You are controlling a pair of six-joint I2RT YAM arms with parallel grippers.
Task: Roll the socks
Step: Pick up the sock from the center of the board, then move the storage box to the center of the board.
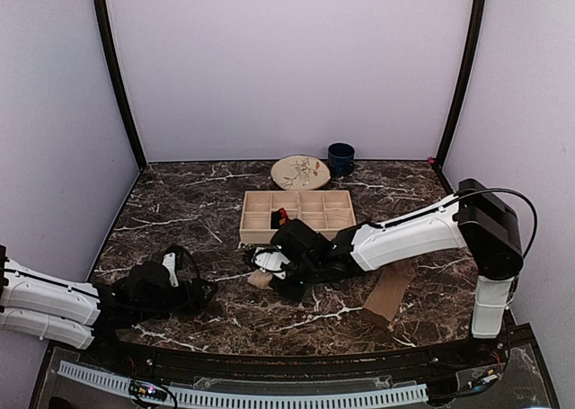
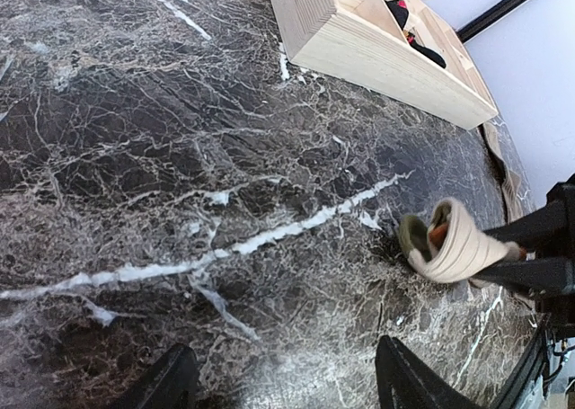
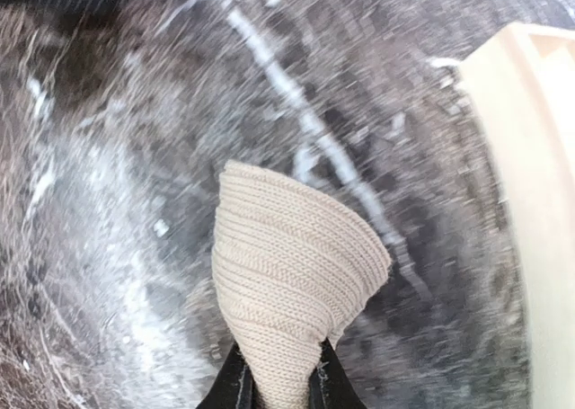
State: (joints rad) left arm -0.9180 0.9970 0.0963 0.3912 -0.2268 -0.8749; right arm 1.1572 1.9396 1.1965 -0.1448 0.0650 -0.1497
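Observation:
My right gripper (image 3: 283, 373) is shut on a rolled beige ribbed sock (image 3: 292, 265), which hangs just above the marble. From above, that roll (image 1: 260, 280) sits at the tip of the right gripper (image 1: 275, 278), left of centre. In the left wrist view the roll (image 2: 454, 244) shows a darker, orange-tinted core. My left gripper (image 2: 287, 386) is open over bare marble, short of the roll and apart from it; from above it (image 1: 199, 292) lies at the lower left. A black sock with red (image 1: 278, 217) lies in the wooden tray (image 1: 256, 234). A plain tan sock (image 1: 391, 292) lies flat at the right.
The compartment tray (image 2: 377, 54) stands just behind the right gripper and fills the right edge of the right wrist view (image 3: 539, 202). A patterned plate (image 1: 300, 172) and a blue mug (image 1: 340, 159) stand at the back. Purple walls enclose the table.

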